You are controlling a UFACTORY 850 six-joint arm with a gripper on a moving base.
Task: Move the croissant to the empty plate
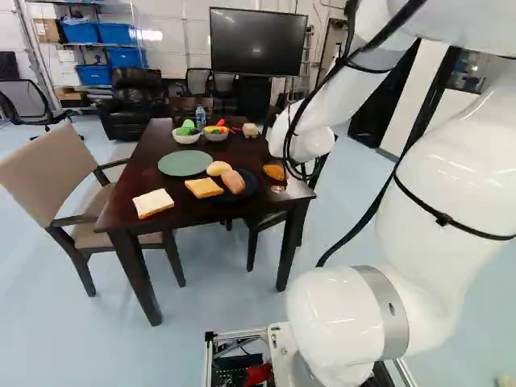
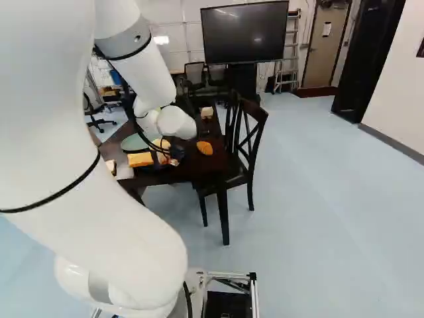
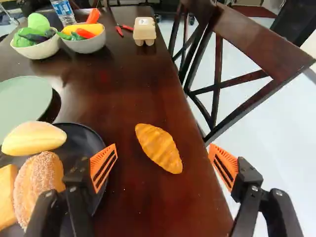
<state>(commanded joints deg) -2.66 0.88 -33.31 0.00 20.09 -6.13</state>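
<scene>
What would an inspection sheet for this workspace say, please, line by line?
Surface: dark, glossy table; spills, nothing seen.
Job's things: croissant on the bare table near its edge; green plate empty.
Clutter: black plate with bread, two bowls of vegetables, bottle, egg carton.
Gripper: hand open, nothing gripped.
Cables: black cable beside the arm, slack loops by its far end.
Surroundings: dark chair close beside the table; beige chair across from it.
</scene>
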